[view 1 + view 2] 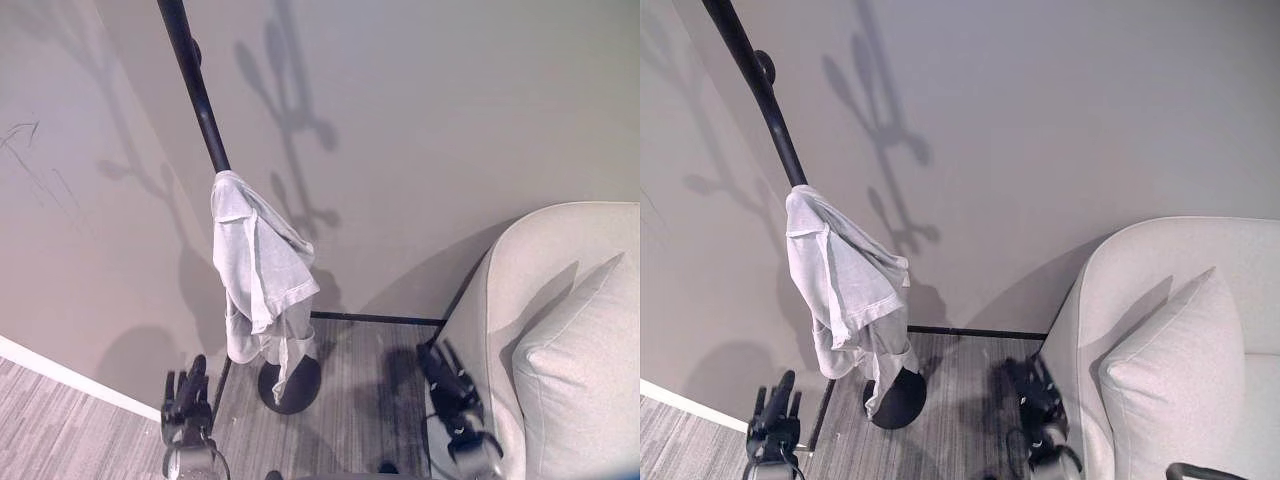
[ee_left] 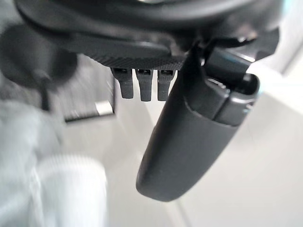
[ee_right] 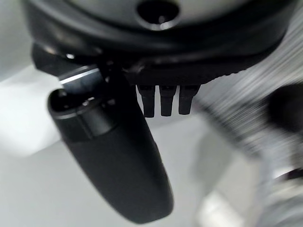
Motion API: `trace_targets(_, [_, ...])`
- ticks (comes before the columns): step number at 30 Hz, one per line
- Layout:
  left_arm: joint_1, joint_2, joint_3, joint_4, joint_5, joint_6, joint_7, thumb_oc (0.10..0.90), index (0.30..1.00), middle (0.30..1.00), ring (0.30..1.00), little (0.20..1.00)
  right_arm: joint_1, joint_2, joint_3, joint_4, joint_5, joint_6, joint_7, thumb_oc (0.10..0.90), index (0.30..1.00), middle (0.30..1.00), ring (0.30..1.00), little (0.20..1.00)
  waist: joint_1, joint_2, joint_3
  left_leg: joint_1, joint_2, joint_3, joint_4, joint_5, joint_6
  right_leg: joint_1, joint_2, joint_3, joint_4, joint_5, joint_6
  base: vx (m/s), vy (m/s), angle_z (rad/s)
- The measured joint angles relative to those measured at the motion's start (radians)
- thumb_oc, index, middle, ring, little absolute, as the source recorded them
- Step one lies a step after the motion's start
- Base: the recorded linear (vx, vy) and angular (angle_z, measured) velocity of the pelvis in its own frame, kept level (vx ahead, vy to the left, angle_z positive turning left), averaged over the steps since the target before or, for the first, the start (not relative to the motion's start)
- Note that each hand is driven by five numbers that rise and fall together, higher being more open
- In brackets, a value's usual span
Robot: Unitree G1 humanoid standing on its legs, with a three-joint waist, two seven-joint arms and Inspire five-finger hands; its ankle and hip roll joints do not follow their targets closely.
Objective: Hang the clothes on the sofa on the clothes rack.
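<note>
Closest to us, low at the view's edge, our left hand (image 1: 186, 398) hangs with its fingers straight and loosely spread, holding nothing; its wrist view shows the same relaxed fingers and thumb. Our right hand (image 1: 447, 383) hangs low beside the sofa (image 1: 560, 330), fingers likewise straight and empty.

Between the two hands, farther out, the pale grey garment (image 1: 260, 270) is draped on the clothes rack (image 1: 197, 90). It hangs bunched from where the dark pole meets it, folds falling down toward the rack's round black base (image 1: 296, 386), which its lowest hem partly covers. We see the pole tilted across the upper left, with a small knob on it near the top.

Our sofa, light beige, fills the right side with a matching cushion (image 1: 585, 370) on its seat. Grey striped flooring (image 1: 360, 400) lies under the rack, and a plain wall (image 1: 450, 120) stands behind it.
</note>
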Motion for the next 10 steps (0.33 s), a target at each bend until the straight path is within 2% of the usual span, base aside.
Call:
trace_targets(4, [-0.025,0.005,0.009,0.305,0.000,0.032,0.011,0.800,0.900,0.900,0.900,0.900,-0.060,0.013,-0.019,0.321,-0.007,0.056,-0.029,0.800,0.900,0.900,0.900,0.900,0.000,-0.001,0.000,-0.002,-0.001,-0.003,-0.001,0.000,0.000,0.001,-0.001,-0.002,0.000,0.000,0.000,0.00,0.000,0.01])
trace_targets(6, [-0.026,0.020,-0.002,0.473,0.071,0.052,0.013,0.800,0.900,0.900,0.900,0.900,-0.132,0.026,-0.122,0.524,0.001,0.067,-0.046,0.800,0.900,0.900,0.900,0.900,-0.001,-0.004,-0.007,0.007,0.000,-0.005,0.000,-0.003,0.002,0.011,-0.001,-0.004,0.000,-0.001,-0.001,0.00,0.000,0.00])
trace_targets(7, [-0.021,0.026,-0.014,0.516,0.098,0.067,0.022,0.800,0.900,0.900,0.900,0.900,-0.159,0.025,-0.153,0.610,0.006,0.074,-0.071,0.800,0.900,0.900,0.900,0.900,0.001,-0.003,-0.014,0.007,0.001,-0.006,-0.001,-0.010,0.003,0.012,0.000,-0.006,0.001,-0.002,-0.002,0.02,0.010,0.05])
trace_targets(8, [-0.007,0.027,-0.018,0.509,0.105,0.074,0.026,0.800,0.900,0.900,0.900,0.900,-0.145,0.023,-0.155,0.608,0.003,0.084,-0.083,0.800,0.900,0.900,0.900,0.900,0.008,0.000,-0.015,0.003,0.002,-0.009,-0.004,-0.010,0.003,0.011,-0.001,-0.009,0.005,-0.005,-0.005,0.02,0.014,0.08])
trace_targets(10, [0.016,0.033,-0.100,0.511,0.226,0.080,0.028,0.800,0.900,0.900,0.900,0.900,-0.198,0.005,-0.195,0.747,-0.033,0.112,-0.099,0.800,0.900,0.900,0.900,0.900,0.009,0.014,-0.027,-0.005,-0.001,-0.017,-0.004,-0.012,0.000,0.007,-0.003,-0.010,0.005,-0.004,-0.004,0.02,0.014,0.10])
